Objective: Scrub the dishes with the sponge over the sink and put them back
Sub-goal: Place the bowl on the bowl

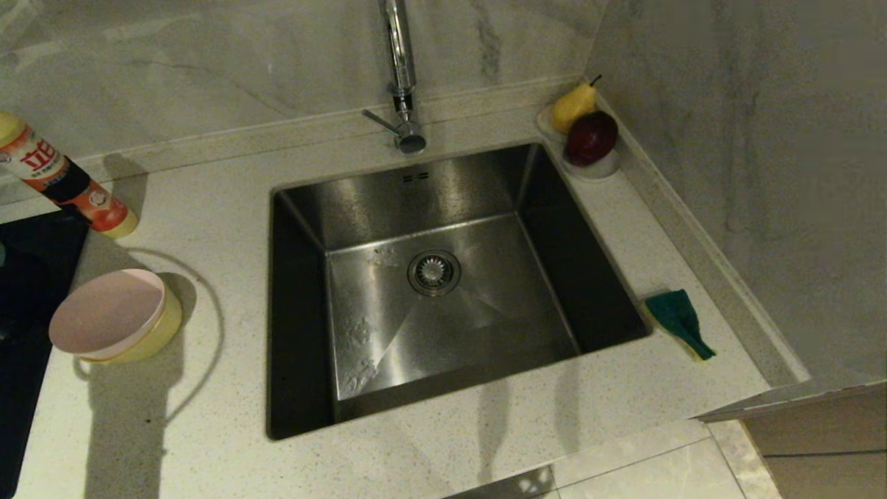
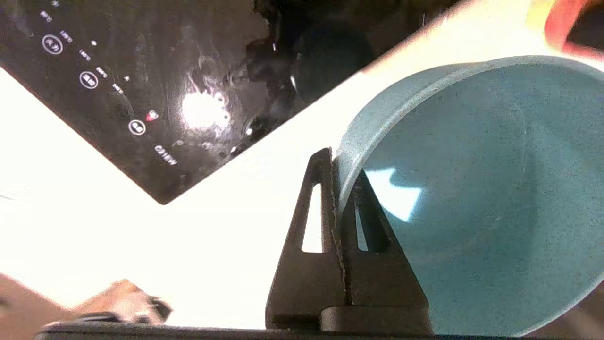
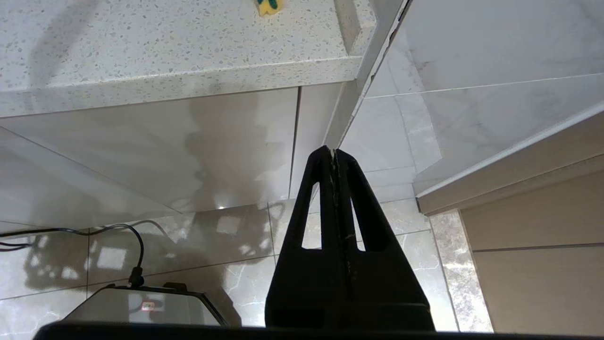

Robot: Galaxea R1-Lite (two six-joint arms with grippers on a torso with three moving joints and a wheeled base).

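Observation:
My left gripper (image 2: 336,163) is shut on the rim of the light blue bowl (image 2: 472,198), one finger inside and one outside; it holds the bowl tilted above the white counter by the black cooktop (image 2: 141,71). Neither gripper shows in the head view. There, the pink bowl (image 1: 104,312) sits nested in the yellow bowl (image 1: 163,329) on the counter left of the sink (image 1: 429,187). The sponge (image 1: 679,320) lies green side up on the counter right of the sink and also shows as the sponge (image 3: 269,5) in the right wrist view. My right gripper (image 3: 333,153) hangs shut and empty below the counter edge.
A chrome tap (image 1: 400,76) stands behind the sink. A white saucer (image 1: 596,170) with a pear (image 1: 574,105) and a dark red fruit (image 1: 590,137) sits at the back right corner. An orange bottle (image 1: 66,180) stands at the far left beside the cooktop (image 1: 28,291).

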